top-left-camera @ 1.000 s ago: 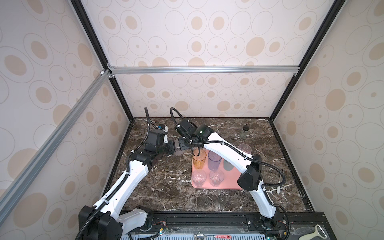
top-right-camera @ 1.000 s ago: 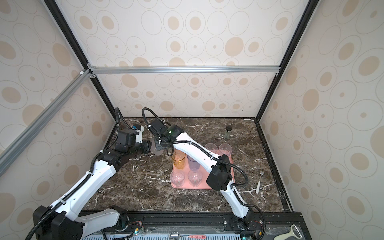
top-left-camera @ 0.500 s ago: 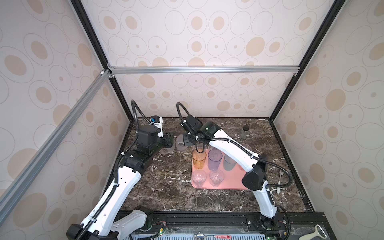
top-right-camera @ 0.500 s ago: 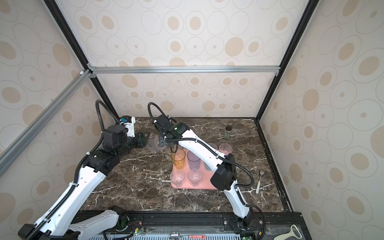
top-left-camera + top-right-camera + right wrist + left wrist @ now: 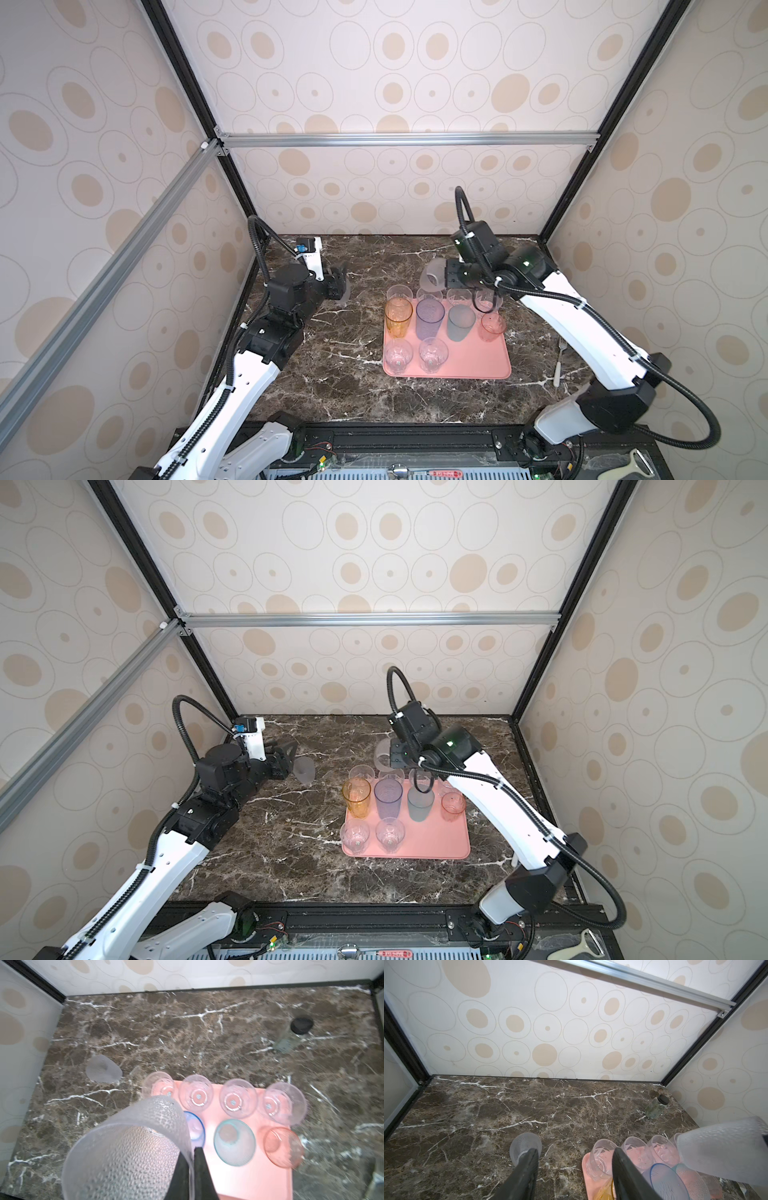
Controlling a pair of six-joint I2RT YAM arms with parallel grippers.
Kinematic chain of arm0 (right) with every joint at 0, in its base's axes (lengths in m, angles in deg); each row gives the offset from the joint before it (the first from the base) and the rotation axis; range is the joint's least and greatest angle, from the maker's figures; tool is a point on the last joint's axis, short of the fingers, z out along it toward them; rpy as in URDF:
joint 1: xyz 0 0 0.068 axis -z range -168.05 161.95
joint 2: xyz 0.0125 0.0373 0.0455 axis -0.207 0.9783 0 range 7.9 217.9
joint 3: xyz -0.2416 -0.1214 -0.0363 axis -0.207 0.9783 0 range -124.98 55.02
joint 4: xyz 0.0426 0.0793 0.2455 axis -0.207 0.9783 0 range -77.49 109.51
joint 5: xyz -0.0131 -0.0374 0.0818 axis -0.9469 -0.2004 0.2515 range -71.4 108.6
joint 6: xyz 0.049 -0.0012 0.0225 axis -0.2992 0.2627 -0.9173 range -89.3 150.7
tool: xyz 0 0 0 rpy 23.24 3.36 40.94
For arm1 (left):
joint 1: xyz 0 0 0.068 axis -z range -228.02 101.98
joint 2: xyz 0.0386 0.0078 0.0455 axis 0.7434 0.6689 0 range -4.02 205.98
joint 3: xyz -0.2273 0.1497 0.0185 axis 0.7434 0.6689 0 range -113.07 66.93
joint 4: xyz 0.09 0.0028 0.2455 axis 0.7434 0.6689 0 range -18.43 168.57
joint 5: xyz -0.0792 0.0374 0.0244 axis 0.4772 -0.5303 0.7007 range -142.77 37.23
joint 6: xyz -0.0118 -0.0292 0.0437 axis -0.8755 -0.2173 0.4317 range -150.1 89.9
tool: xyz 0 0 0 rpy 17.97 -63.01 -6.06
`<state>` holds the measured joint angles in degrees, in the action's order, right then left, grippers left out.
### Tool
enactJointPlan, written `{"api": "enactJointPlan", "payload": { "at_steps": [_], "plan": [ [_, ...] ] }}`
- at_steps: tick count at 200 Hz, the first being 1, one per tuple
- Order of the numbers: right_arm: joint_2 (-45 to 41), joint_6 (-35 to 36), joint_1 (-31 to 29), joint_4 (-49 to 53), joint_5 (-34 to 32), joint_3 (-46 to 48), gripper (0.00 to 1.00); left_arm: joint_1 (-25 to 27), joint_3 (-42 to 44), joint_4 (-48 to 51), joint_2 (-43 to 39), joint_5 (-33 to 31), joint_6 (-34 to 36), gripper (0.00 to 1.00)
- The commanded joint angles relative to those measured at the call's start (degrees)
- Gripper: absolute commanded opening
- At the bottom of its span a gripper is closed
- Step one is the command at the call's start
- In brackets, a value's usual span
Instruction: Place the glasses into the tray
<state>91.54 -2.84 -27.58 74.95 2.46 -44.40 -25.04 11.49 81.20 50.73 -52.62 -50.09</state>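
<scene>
Top views, both: marble table [image 5: 332, 374], tray [image 5: 478, 361] right of centre, ten glasses [image 5: 430, 320] upright on it. Right gripper [image 5: 188, 1153] is clamped on the wall of a frosted glass [image 5: 128, 1147], which is tilted in the air above the tray's far left corner. Step: set it down. Level it first, then lower it onto the bare near-right patch, clear of the pink glass [image 5: 492, 326]. Left gripper [image 5: 574, 1150] has its jaws apart and empty. Second frosted glass [image 5: 525, 1147] stands on the table by one finger; contact is unclear.

Left arm [image 5: 245, 386] and right arm [image 5: 582, 328]: white shell links joined by black joint housings. Black corrugated cables [image 5: 685, 395] run outside each. A green light [image 5: 527, 262] marks the right one's upper housing.
</scene>
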Motion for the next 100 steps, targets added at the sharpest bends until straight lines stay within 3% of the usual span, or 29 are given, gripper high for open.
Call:
{"api": "enactJointPlan", "payload": {
  "at_steps": [1,56,100],
  "plan": [
    [-5.25,-1.69,1.04,6.51,-0.3,4.99,0.01,3.45,0.72,-5.1,1.35,0.36,-0.74,0.57],
    [-15.73,-3.62,2.26,16.71,0.45,15.9,0.01,10.97,3.39,-7.88,4.35,-3.54,-1.9,0.57],
    [-20.02,-6.86,2.13,10.36,2.51,29.51,0.0,12.85,4.74,-8.39,5.69,-4.69,-2.51,0.57]
  ]
}}
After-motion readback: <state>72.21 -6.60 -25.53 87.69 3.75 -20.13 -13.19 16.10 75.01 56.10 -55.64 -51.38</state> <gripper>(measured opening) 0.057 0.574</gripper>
